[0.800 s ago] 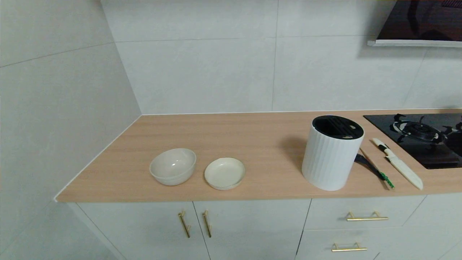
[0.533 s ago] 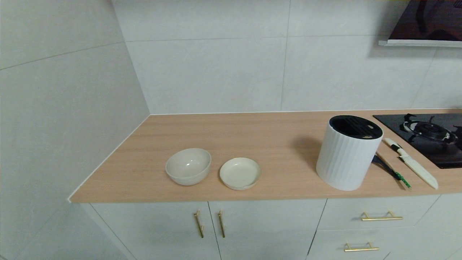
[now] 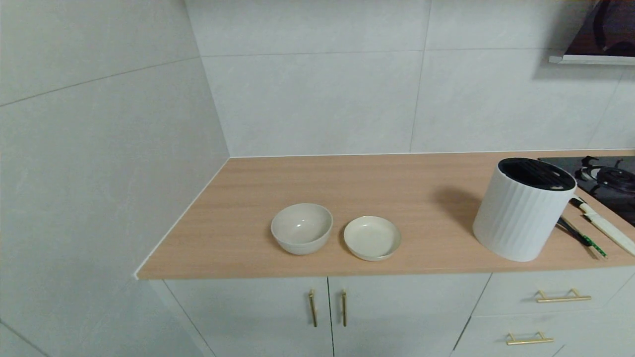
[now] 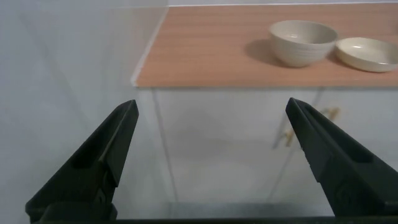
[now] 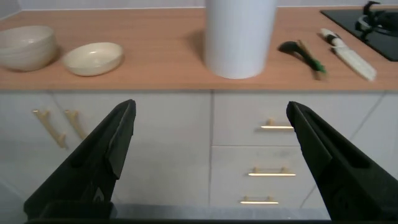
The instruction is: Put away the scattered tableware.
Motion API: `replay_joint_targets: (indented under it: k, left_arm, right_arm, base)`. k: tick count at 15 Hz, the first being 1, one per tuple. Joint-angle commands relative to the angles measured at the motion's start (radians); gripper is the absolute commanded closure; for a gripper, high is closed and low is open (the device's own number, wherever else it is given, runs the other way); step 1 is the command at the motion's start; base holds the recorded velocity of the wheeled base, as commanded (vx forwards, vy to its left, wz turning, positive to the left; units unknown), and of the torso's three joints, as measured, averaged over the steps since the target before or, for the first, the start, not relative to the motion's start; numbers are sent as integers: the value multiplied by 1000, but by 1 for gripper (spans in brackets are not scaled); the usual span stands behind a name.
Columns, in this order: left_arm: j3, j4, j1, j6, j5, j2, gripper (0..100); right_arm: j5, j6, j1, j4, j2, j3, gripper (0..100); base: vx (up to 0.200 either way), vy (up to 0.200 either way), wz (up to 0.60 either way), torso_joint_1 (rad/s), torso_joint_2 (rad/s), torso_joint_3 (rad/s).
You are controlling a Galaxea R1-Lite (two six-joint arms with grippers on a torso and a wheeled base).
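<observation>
Bowl (image 3: 301, 229) lies beyond left gripper (image 4: 210, 107), fingers spread.

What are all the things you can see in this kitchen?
bowl: 1, cream, on counter, left of dish
dish: 1, cream, on counter, beside bowl
holder: 1, white with black top, counter's right part
utensil: 1, black, lying right of holder
knife: 1, cream, lying between utensil and stove
stove: 1, black, far right
cabinet handles: several, gold, below counter
left gripper: 1, black, open, low before counter
right gripper: 1, black, open, low before counter
</observation>
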Motion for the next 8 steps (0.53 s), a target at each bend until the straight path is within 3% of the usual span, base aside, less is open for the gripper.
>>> replay_joint_targets:
  k: [1,8]
  left_arm:
    - [0,0,0,0,0,1,0]
    - [0,0,0,2,0,1,0]
  right_arm:
    - [0,0,0,0,1,0,0]
    - [0,-3,0,0,1,0,0]
  base:
    - [0,200,0,-2,-2,17]
    - [0,0,0,0,0,0]
